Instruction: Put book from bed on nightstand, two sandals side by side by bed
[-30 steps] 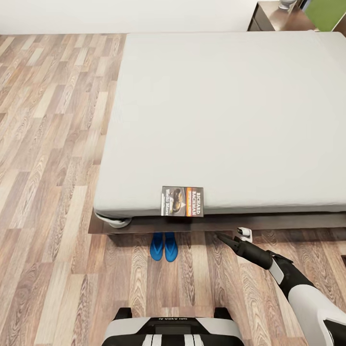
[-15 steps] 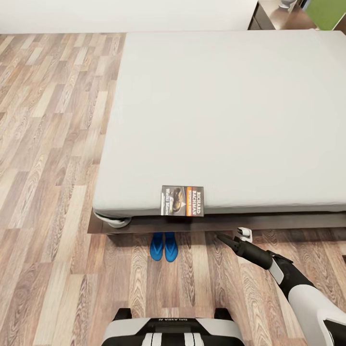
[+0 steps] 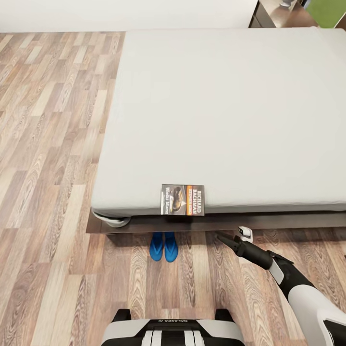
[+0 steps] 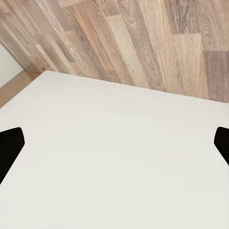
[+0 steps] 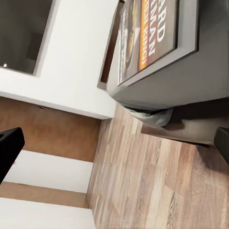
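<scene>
Honestly nothing on the bed (image 3: 216, 105) or floor (image 3: 48, 144) has moved since a second ago; only the head camera has crept a touch, so the mattress edge sits slightly higher in the picture. The book (image 3: 182, 200) lies flat at the very near edge of the mattress, cover up, orange band toward the robot's right. Both sandals (image 3: 163, 247) sit on the floor side by side and touching, just below the book, their far ends tucked under the dark bed frame.

The right gripper (image 3: 225, 239) hangs low in front of the frame, near the book's right corner but not touching it; its wrist camera has the two fingertips wide apart and the book (image 5: 148, 33) up ahead. The left gripper (image 4: 114, 138) is away from the bed, facing a plain white surface, fingers spread, holding nothing.
</scene>
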Controlling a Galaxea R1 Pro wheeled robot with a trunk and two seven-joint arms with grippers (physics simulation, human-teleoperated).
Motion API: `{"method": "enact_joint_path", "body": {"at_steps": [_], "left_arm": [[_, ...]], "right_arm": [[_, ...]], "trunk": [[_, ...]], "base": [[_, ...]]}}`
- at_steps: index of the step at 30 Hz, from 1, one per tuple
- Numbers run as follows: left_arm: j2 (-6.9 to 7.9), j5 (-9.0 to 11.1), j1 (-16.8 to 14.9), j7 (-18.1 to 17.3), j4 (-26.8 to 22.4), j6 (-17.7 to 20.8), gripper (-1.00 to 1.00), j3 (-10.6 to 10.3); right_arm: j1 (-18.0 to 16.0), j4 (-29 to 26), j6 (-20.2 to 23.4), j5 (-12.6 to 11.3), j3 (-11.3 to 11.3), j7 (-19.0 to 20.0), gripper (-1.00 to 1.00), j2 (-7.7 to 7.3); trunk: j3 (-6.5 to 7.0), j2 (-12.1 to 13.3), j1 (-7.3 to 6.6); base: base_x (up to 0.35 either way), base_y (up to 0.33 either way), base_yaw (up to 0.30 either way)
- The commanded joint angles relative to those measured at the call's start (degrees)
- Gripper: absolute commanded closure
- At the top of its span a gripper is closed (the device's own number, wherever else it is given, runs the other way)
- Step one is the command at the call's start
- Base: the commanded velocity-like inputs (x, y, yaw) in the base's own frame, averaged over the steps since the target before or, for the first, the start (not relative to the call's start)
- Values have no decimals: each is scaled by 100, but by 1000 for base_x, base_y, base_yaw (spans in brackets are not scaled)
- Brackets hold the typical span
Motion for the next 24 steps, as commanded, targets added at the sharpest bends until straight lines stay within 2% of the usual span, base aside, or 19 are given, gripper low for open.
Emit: {"method": "enact_joint_path", "body": {"at_steps": [1, 9, 12, 24], "left_arm": [[0, 56, -2, 6, 6, -23, -100, -47], [-6, 56, -2, 6, 6, -26, -100, -47], [-90, 56, -48, -35, -11, -21, -100, -60], [-90, 56, -48, -35, -11, -21, -100, -60]], "right_arm": [[-2, 1, 52, -3, -10, 22, -100, 0], [-2, 1, 42, -8, -9, 22, -100, -1], [10, -71, 140, -84, 17, 22, -100, -8], [10, -71, 204, -84, 17, 22, -100, -8]], "trunk": [[-21, -43, 22], [-21, -43, 22], [-21, -43, 22], [-21, -43, 22]], "base": [[0, 0, 0], [0, 0, 0], [0, 0, 0], [0, 0, 0]]}}
